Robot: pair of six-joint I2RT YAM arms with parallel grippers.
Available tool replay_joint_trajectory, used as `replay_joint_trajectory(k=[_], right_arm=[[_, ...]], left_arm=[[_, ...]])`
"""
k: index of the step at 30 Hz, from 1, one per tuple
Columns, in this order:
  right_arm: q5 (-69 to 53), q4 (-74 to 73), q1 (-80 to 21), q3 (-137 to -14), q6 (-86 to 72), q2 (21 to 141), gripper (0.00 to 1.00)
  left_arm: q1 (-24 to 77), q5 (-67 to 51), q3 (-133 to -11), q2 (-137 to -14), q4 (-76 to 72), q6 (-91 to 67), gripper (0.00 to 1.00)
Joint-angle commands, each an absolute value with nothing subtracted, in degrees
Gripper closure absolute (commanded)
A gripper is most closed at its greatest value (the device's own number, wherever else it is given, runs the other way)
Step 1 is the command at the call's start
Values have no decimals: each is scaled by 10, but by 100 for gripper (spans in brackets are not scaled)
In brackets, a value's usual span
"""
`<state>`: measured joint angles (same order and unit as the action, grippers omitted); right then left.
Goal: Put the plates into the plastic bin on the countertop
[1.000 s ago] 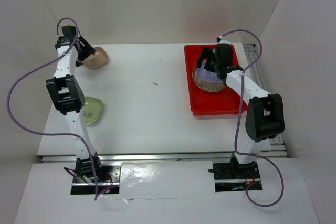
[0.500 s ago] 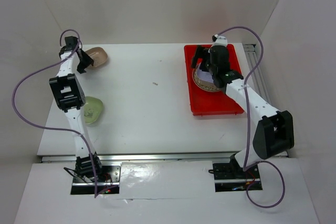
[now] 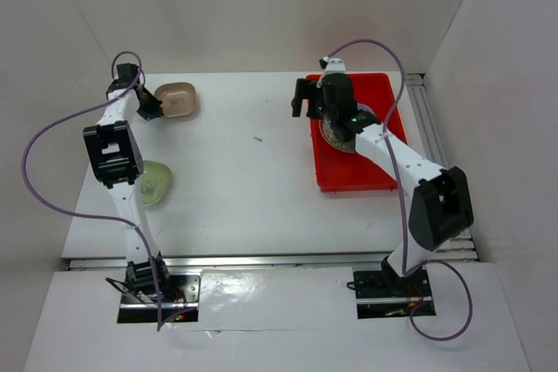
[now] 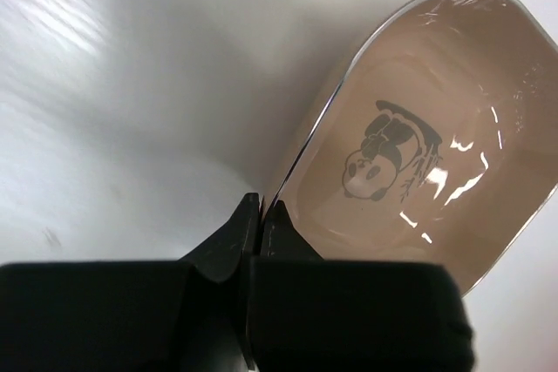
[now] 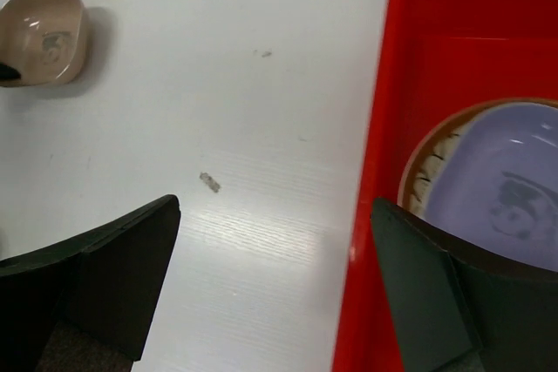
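In the left wrist view the far-left pinkish-brown plate point(image 4: 410, 163) is seen pinched at its rim by the left gripper point(image 4: 261, 215). The right gripper point(image 5: 275, 233) is spread, seemingly over the left wall of the red bin point(image 5: 436, 15).

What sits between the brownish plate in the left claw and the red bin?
Only a tiny speck on the countertop lies between the pinkish-brown plate and the red bin; the open right gripper hangs over the bin's left edge.

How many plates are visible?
4: pinkish-brown plate in the left gripper, green plate by the left arm, lavender plate on a round brown plate in the red bin. Others may be hidden.
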<state>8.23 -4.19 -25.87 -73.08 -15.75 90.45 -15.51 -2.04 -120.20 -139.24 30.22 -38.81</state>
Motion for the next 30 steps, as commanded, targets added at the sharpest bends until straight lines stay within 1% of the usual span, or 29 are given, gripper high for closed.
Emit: replay_joint_trajectory(k=[1,3,5,6,9,12,16,17,20,21,22,27,29,30], right_arm=[[55,-36,-300,-805,-149,954,4],[50,-36,-313,-843,-149,978,5],[44,-44,-318,-876,-161,1004,5],[44,-58,-327,-912,-161,1014,5],[45,-71,-332,-968,-161,1046,6],[38,-71,-332,-1003,-166,1068,6],[59,-76,-332,-1019,-166,1081,6],[64,-76,-326,-1019,-166,1086,7],[71,-70,-309,-1013,-171,1092,9],[71,-70,-301,-1013,-179,1098,11],[71,-70,-301,-1005,-179,1098,12],[71,-64,-294,-999,-192,1121,12],[71,-59,-294,-985,-199,1128,25],[71,-59,-294,-985,-204,1133,34]], left_arm=[[-104,-62,-1171,-1254,239,-375,100],[-69,-62,-1181,-1220,248,-351,100],[-20,-12,-1207,-1208,283,-330,100],[-4,4,-1208,-1202,292,-330,100],[51,41,-1202,-1179,292,-316,100],[91,47,-1197,-1165,292,-323,100],[120,13,-1159,-1134,292,-349,100],[126,13,-1141,-1122,265,-349,100],[148,13,-1096,-1079,253,-349,100],[155,21,-1086,-1071,248,-349,100],[156,21,-1080,-1058,243,-355,100],[161,6,-1068,-1040,231,-366,100],[161,-3,-1068,-1034,231,-371,100],[166,-3,-1062,-1028,231,-371,100]])
